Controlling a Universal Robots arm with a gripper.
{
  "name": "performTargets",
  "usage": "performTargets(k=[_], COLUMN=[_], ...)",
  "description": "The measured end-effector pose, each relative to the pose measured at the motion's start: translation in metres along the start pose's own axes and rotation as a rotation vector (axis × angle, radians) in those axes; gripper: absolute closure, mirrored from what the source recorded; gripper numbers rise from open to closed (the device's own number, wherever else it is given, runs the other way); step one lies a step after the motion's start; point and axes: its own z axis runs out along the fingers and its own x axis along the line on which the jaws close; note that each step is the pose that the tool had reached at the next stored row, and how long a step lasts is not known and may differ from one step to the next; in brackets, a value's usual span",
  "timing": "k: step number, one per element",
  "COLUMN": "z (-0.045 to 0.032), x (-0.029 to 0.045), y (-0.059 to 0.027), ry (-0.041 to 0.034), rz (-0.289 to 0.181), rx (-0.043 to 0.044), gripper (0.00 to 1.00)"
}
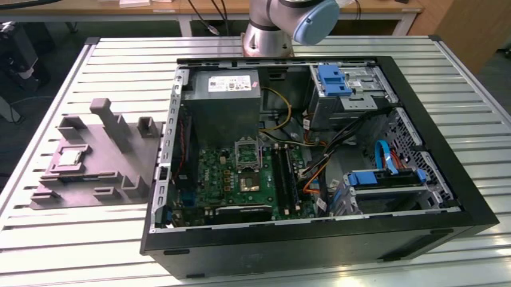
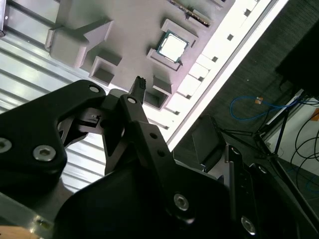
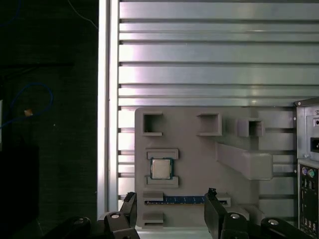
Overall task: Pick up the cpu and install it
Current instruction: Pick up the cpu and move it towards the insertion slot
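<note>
End effector [image 3: 171,195] released: in the first wrist view its two dark fingers [image 3: 215,211] stand wide apart with nothing gripped between them. It hangs high above the grey moulded tray [image 3: 194,164]. The cpu [image 3: 160,169] lies flat, pale metal top up, in a framed recess of that tray, between two low raised bars. It is well below the fingertips, not between them, with no contact, and nearer one finger's line than the other's. In the second wrist view the cpu [image 2: 172,46] sits past the one visible fingertip [image 2: 140,81], clearly apart from it.

Exterior view: the tray [image 1: 96,179] rests on the slatted table [image 1: 80,239], toward the exterior view's left, just beside the open computer case [image 1: 319,245]. The cpu [image 1: 70,156] is on the tray's left part, away from the case. The motherboard [image 1: 239,176] lies exposed inside the case. The arm base [image 1: 276,24] stands at the far side of the table, behind the case. The cpu is not yet picked up.
</note>
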Motion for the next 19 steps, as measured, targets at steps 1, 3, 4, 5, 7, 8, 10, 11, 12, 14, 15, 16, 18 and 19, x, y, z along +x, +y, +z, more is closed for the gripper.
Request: performTargets(k=[1, 3, 4, 5, 7, 8, 10, 11, 12, 14, 15, 16, 18, 19], z=[0.0003, 0.0011, 0.0014, 0.0017, 0.0024, 0.0028, 0.0036, 0.004, 0.0043, 0.005, 0.0051, 0.0052, 0.0054, 0.0055], x=[0.0, 0.0, 0.0, 0.0, 0.0, 0.0, 0.0, 0.0, 0.0, 0.0, 0.0, 0.0, 0.0, 0.0], y=[0.0, 0.0, 0.0, 0.0, -0.0001, -0.0001, -0.0001, -0.0001, -0.0001, -0.0002, -0.0002, -0.0002, -0.0002, -0.0002], ry=[0.0, -0.0001, 0.0, 0.0, -0.0001, -0.0001, -0.0001, 0.0, 0.0, 0.0, 0.0001, 0.0002, 0.0, 0.0], rz=[0.0, 0.0, 0.0, 0.0, 0.0, 0.0, 0.0, 0.0, 0.0, 0.0, 0.0, 0.0, 0.0, 0.0], rx=[-0.0001, -0.0001, 0.0, 0.0, -0.0001, -0.0001, -0.0001, -0.0001, 0.0, 0.0, 0.0, 0.0001, 0.0, 0.0], gripper=[0.35, 0.35, 0.35, 0.35, 0.35, 0.35, 0.35, 0.35, 0.35, 0.35, 0.35, 0.35, 0.35, 0.35])
